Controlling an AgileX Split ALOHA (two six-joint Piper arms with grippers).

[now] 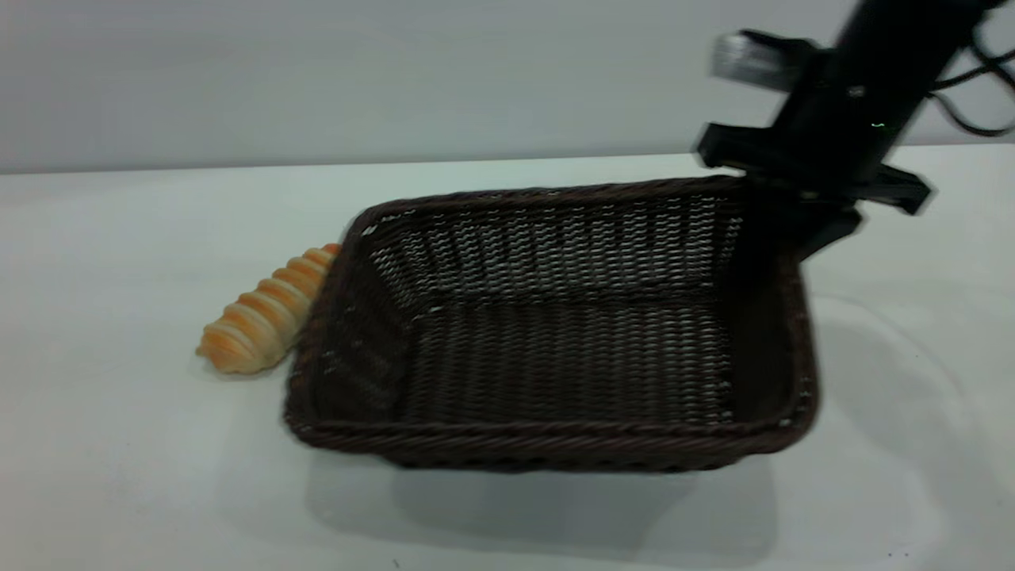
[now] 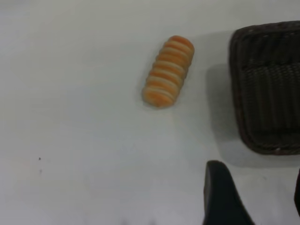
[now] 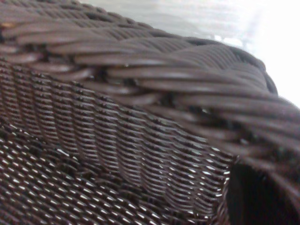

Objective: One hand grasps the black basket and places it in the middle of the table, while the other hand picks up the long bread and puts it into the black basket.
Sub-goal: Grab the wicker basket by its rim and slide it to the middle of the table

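The right gripper (image 1: pixel 801 226) sits at the far right corner of the large rectangular dark brown-black woven wicker basket (image 1: pixel 555 333). Its fingers appear closed over the braided rim there, one inside the wall and one outside, though the dark arm hides the exact contact; the right wrist view is filled by rim and openwork wall at very close range, which fits a pinch on that edge. The basket's shadow on the tabletop suggests it is lifted or tilted at the held side; I cannot tell which.

I judge the basket light and fairly stiff, yet a one-corner hold on so long a body lets it swing and sag. The thick braided rim is the sound place to grip, since the thin weave below would flex.

The small elongated golden-orange loaf with pale spiral ridges (image 1: pixel 266 311) lies on the wide white-grey matte tabletop (image 1: pixel 119 444) just beside the basket's left end wall, with a clear gap between them. It looks light and firm, with ridges that should resist slipping; across its middle is the natural hold.

The left gripper (image 2: pixel 253 197) hovers high above the tabletop, well away from the basket and the loaf, holding nothing. One dark finger (image 2: pixel 220 194) shows, and another only at the picture edge, so the fingers look spread.
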